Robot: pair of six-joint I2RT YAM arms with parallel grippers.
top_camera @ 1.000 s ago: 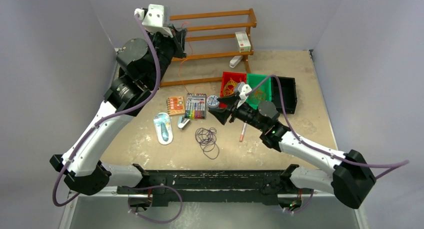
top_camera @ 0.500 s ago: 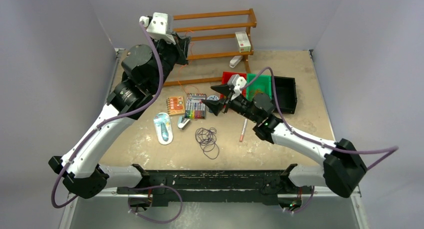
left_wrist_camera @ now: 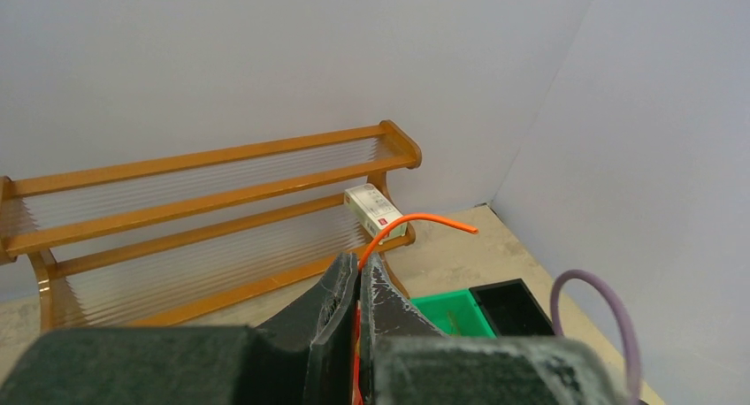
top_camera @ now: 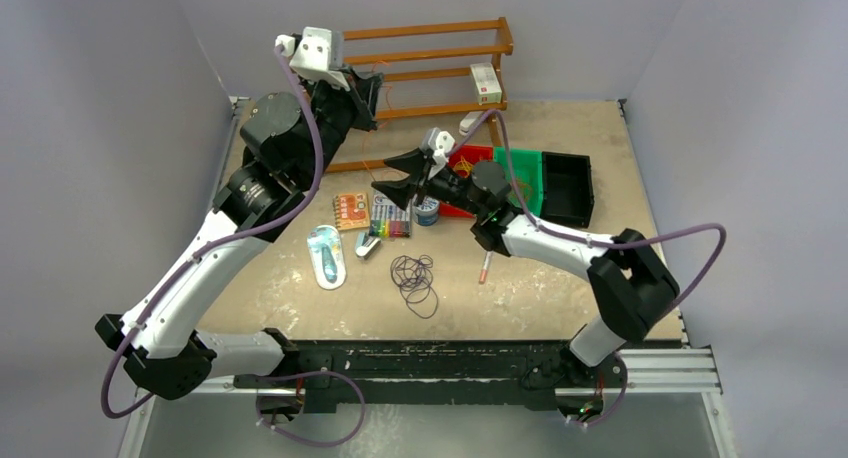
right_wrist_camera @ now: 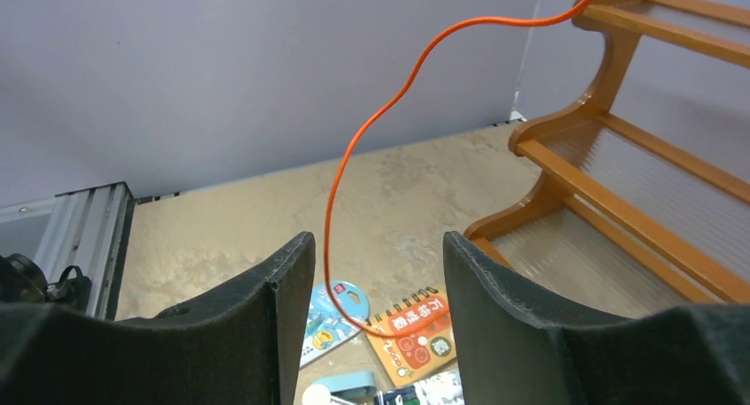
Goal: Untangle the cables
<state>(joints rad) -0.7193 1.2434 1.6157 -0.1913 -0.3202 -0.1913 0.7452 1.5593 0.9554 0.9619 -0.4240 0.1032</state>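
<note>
Step in hand: drawing one cable free. Left hand [left_wrist_camera: 358, 281], shut on the orange cable [right_wrist_camera: 340, 184], holds it raised before the wooden rack [top_camera: 430, 53]; right hand [right_wrist_camera: 376, 246], half open and empty, is aimed at the strand hanging below the rack. Next, likely: close precisely on it.

Orange notebook [right_wrist_camera: 414, 328], characters possibly Chinese, illegible

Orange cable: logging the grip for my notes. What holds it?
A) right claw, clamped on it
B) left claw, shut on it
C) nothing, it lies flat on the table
B: the orange cable rises from between the closed fingers of the left claw in its wrist view; the right claw stands open.
</note>
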